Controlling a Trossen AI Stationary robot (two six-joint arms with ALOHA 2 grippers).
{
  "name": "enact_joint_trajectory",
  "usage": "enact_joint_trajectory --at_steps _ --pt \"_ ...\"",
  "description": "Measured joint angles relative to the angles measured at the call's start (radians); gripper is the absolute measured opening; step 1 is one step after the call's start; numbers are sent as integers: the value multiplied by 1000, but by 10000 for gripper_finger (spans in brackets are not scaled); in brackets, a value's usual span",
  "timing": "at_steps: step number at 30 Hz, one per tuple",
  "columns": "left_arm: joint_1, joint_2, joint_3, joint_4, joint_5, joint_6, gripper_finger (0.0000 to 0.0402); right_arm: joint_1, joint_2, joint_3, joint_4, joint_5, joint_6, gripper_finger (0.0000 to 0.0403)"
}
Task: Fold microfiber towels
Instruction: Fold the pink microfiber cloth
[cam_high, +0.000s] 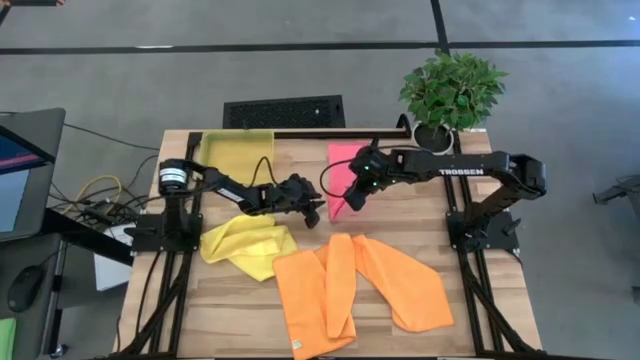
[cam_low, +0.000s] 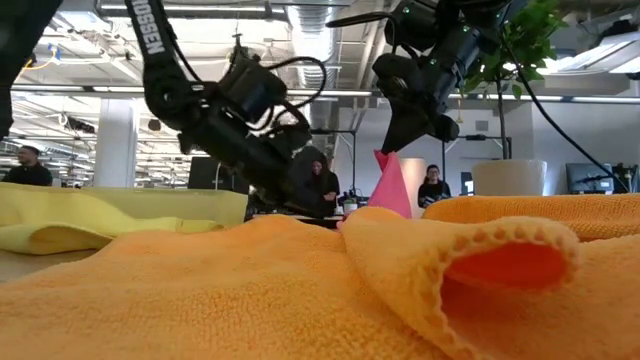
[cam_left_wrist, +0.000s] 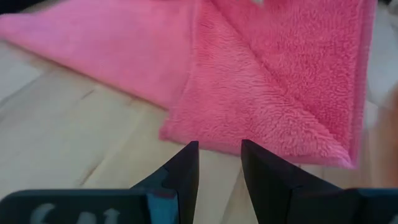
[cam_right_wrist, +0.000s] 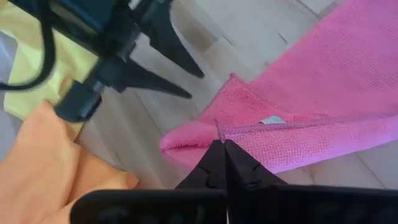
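Nearest the front edge of the wooden table (cam_high: 480, 335) lie the 2 orange towels (cam_high: 360, 290), overlapping in loose folds; in the low view their fuzzy pile fills the foreground, one rolled hem curling up toward the camera. Just beyond them and toward the left arm's side sits the yellow towel (cam_high: 248, 245), crumpled, its edge touching the orange cloth.

Past these, at mid-table, the left gripper (cam_high: 312, 212) hangs low beside the pink towel (cam_high: 345, 180). Its 2 dark fingers (cam_left_wrist: 186, 168) stand apart with a clear gap of bare wood between them, just short of the towel's near hem and gripping nothing. The right gripper (cam_high: 352, 200) is beside it, its fingers pressed together on a corner of the pink towel (the hem and a small white tag show right at the fingertips in its own wrist view). That corner is lifted off the wood into a peak, which the low view shows as a pink point rising behind the orange cloth; the rest of the pink towel lies flat on the table with one layer folded diagonally over another.

Farther back, the translucent yellow bin (cam_high: 237, 150) stands at the far left corner of the table and a potted plant (cam_high: 450, 92) at the far right. Beyond the table, the low view shows several people in the room.
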Motion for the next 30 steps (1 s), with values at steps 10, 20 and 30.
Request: enact_joint_trajectory --at_steps 10,20,30 --pt "0 57 155 -140 -105 178 112 0 0 0 -1 -1 3 4" --pt "42 57 180 -278 -53 110 112 0 0 0 -4 -1 3 5" --pt "46 78 181 -274 -12 124 112 0 0 0 -4 -1 2 6"
